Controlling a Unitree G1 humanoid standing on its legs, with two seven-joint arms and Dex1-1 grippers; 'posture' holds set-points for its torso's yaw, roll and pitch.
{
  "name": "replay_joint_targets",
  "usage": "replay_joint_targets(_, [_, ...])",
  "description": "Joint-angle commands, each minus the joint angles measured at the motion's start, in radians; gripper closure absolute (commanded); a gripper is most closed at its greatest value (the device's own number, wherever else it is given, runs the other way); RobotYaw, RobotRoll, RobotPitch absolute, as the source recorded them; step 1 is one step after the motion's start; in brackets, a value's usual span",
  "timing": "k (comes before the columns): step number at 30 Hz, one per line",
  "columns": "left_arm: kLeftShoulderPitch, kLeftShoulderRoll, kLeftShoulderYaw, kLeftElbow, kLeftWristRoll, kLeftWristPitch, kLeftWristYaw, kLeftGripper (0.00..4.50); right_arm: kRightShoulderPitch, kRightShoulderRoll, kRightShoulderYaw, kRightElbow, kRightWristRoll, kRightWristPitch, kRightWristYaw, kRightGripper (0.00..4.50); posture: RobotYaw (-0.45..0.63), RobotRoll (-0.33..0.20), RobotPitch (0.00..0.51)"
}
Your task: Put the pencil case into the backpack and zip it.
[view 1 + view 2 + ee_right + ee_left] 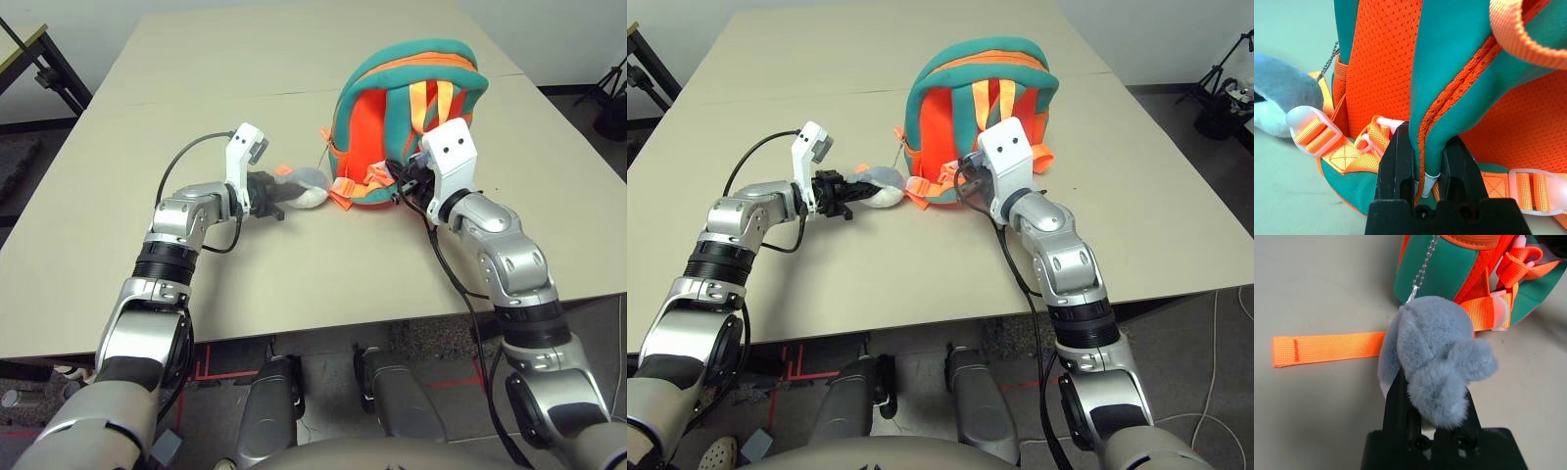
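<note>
Head views: the orange and teal backpack [407, 117] stands upright on the beige table [196, 88], strap side facing the robot. The right gripper [404, 184] is at the pack's lower edge, touching the fabric. The left gripper [284, 201] is out to the pack's left side, clamped on the grey-white plush toy [306, 186], which lies on the table just beside the pack. The pencil case cannot be seen in either eye view.

Left wrist view: both black fingers [1396, 396] are pressed against the plush toy from either side, the toy bulging over them. A ball chain [1422, 269] runs from the toy, beyond the fingertips, up to the backpack. A loose orange strap [1327, 346] lies flat on the table, reaching out from behind the toy.

Right wrist view: the right fingers [1398, 161] are closed on a teal edge of the backpack, with the orange mesh trim [1449, 98] rising from between them. A small silvery metal piece [1429, 182] sits between the fingers at their base. Translucent buckles [1310, 125] lie to either side of the fingers. Pencil case not visible here either.
</note>
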Motion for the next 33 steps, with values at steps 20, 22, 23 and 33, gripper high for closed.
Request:
replay_joint_targets(20, [0.035, 0.017, 0.117, -0.306, -0.100, 0.209, 0.111, 0.00, -0.004, -0.113, -0.043, -0.131, 0.138, 0.250, 0.144, 0.01, -0.11, 0.000, 0.170])
replay_joint_targets(22, [0.042, 0.018, 0.114, -0.315, -0.101, 0.214, 0.115, 0.00, -0.005, -0.157, -0.069, -0.166, 0.174, 0.307, 0.171, 0.01, -0.11, 0.000, 0.171])
replay_joint_targets(23, [0.044, 0.017, 0.113, -0.319, -0.101, 0.216, 0.116, 0.00, -0.005, -0.176, -0.081, -0.180, 0.190, 0.331, 0.181, 0.01, -0.11, 0.000, 0.171])
replay_joint_targets(33, [0.054, 0.022, 0.111, -0.329, -0.103, 0.220, 0.119, 0.00, 0.033, -0.322, -0.222, -0.246, 0.301, 0.469, 0.213, 0.01, -0.13, 0.000, 0.171])
